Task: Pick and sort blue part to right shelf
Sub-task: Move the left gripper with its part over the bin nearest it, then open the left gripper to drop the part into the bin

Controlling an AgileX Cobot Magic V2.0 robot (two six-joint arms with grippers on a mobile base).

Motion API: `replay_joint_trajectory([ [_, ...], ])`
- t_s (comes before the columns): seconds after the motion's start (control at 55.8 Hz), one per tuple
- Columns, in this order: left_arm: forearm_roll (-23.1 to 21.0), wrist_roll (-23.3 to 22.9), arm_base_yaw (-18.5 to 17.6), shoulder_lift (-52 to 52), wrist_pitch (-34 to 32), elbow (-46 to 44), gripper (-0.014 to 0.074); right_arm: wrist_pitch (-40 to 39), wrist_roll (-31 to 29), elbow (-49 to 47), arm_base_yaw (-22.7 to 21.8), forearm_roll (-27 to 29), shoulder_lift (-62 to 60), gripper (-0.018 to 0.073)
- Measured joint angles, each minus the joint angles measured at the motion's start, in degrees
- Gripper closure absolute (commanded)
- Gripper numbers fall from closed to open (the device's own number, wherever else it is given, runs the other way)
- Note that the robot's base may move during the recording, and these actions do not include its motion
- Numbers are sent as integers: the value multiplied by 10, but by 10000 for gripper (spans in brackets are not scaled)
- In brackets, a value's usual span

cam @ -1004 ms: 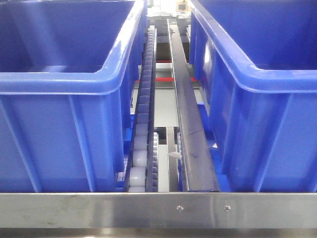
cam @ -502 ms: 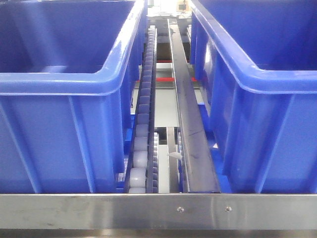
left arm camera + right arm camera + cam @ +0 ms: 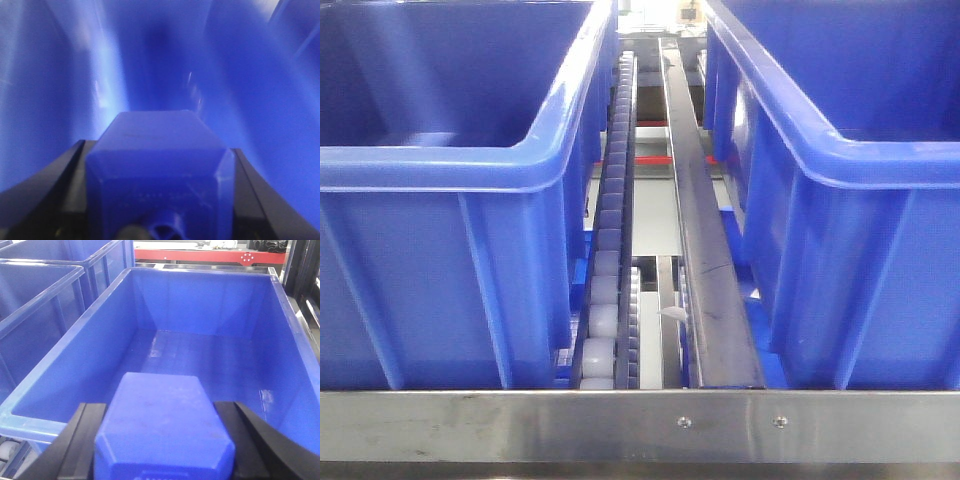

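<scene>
The shelf (image 3: 712,300) fills the front view: its steel rail (image 3: 520,425) lies along 6 o'clock, the left bin (image 3: 440,170) sits at 9, the right bin (image 3: 880,160) at 3, and a roller track (image 3: 605,280) runs between them toward 12. Only the wrist views show the grippers. The left gripper (image 3: 157,150) clamps a blue part (image 3: 160,175) amid blurred blue walls. The right gripper (image 3: 160,407) clamps a second part (image 3: 160,435) above an open bin (image 3: 210,305), with a red beam (image 3: 200,257) at 12.
</scene>
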Motion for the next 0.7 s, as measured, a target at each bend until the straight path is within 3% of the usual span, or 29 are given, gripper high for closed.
replay_joint_trajectory([
  [0.287,0,2,0,248,-17,-76,261,0,0,0,0,-1,0,361],
  [0.484,0,3,0,342,-19,-115,250,0,0,0,0,-1,0,361],
  [0.573,0,3,0,353,-17,-118,171,0,0,0,0,-1,0,361],
  [0.699,0,3,0,353,-15,-123,-22,0,0,0,0,-2,0,361],
])
